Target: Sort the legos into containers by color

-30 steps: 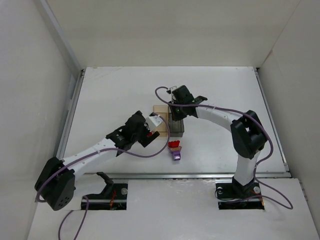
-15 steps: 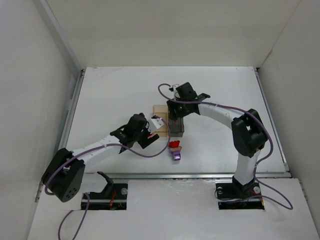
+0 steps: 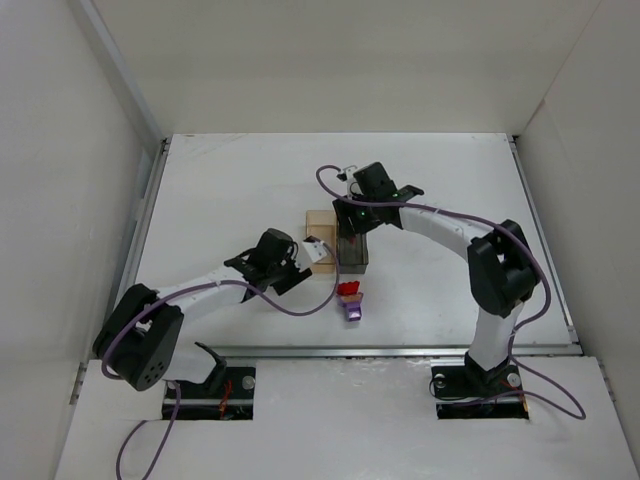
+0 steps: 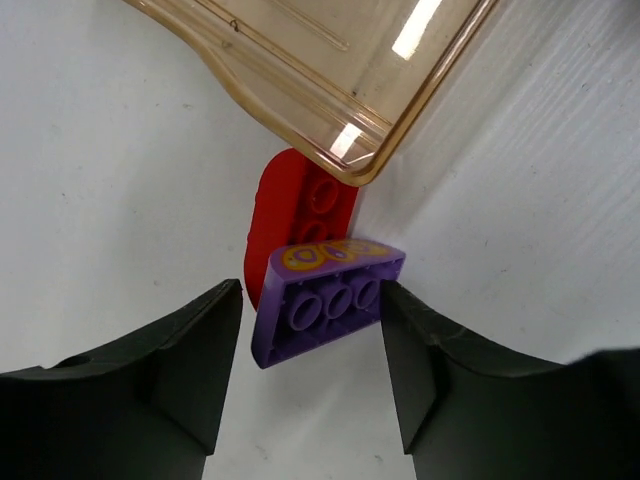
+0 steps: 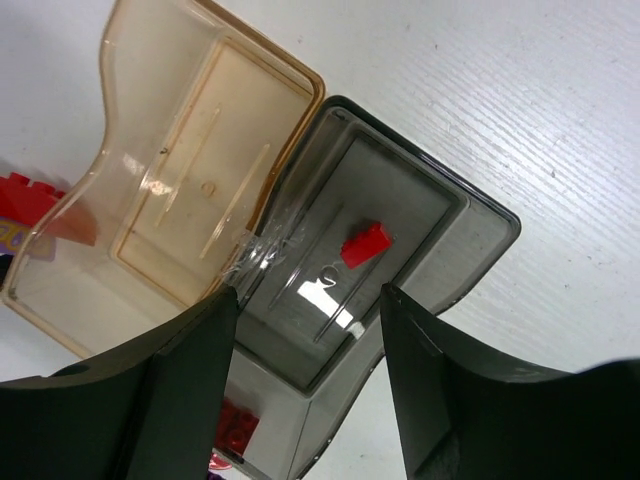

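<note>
My left arm (image 3: 200,293) and right arm (image 3: 435,228), white tubes with chunky black joints, purple cables (image 3: 300,313) draped alongside, matte black fingers (image 4: 180,365)

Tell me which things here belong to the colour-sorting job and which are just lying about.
Job:
tan bin
dark grey bin, holding one red lego
second red lego, on the table by the tan bin's corner
purple lego, against that one

Just there:
white table
purple cable trailing from the left arm
</note>
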